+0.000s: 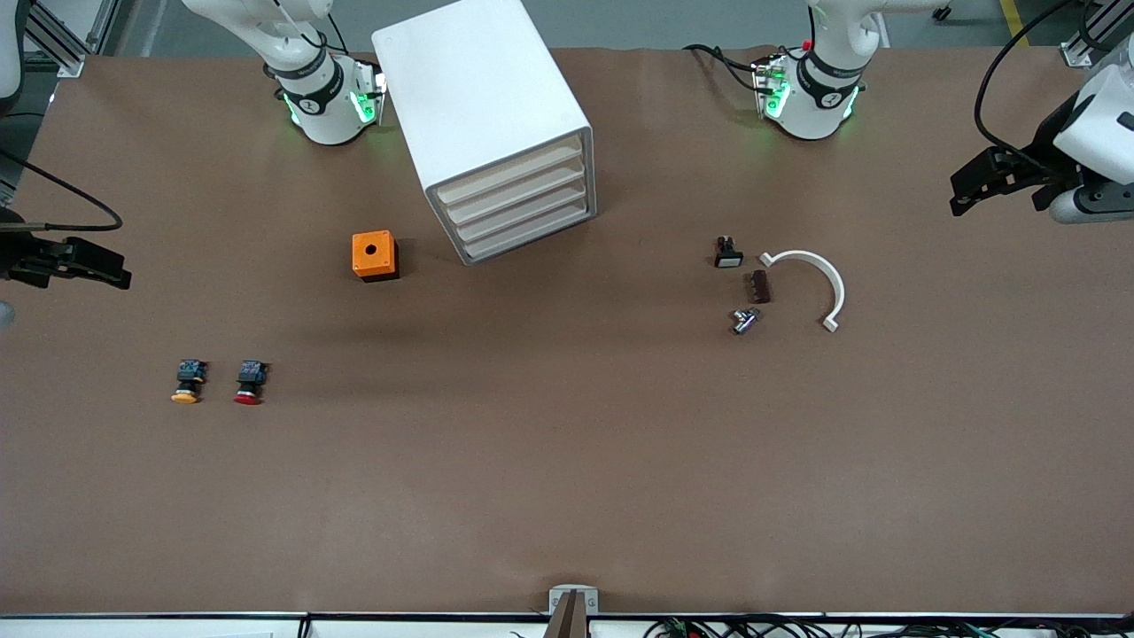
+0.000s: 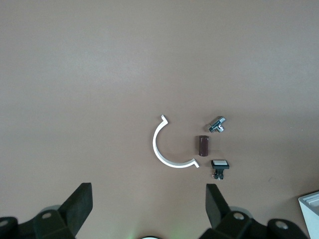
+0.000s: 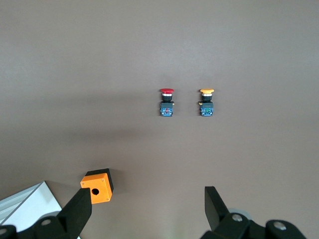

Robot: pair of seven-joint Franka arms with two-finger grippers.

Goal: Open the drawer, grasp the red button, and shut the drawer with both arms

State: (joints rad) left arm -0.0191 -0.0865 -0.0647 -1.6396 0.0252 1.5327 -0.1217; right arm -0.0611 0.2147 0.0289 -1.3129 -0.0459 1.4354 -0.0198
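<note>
The red-capped button (image 1: 250, 383) lies on the brown table toward the right arm's end, beside a yellow-capped one (image 1: 187, 383); both show in the right wrist view, the button (image 3: 167, 102) and its yellow twin (image 3: 207, 102). The white drawer cabinet (image 1: 496, 124) stands between the arm bases, its several drawers (image 1: 523, 199) all shut. My right gripper (image 1: 115, 270) hangs open and empty over the table's edge at the right arm's end, its jaws wide (image 3: 149, 204). My left gripper (image 1: 961, 190) hangs open and empty over the left arm's end (image 2: 149, 204).
An orange box (image 1: 374, 255) with a round hole sits beside the cabinet. Toward the left arm's end lie a black switch with a white cap (image 1: 727, 253), a brown block (image 1: 758, 286), a metal fitting (image 1: 744, 320) and a white curved piece (image 1: 819, 275).
</note>
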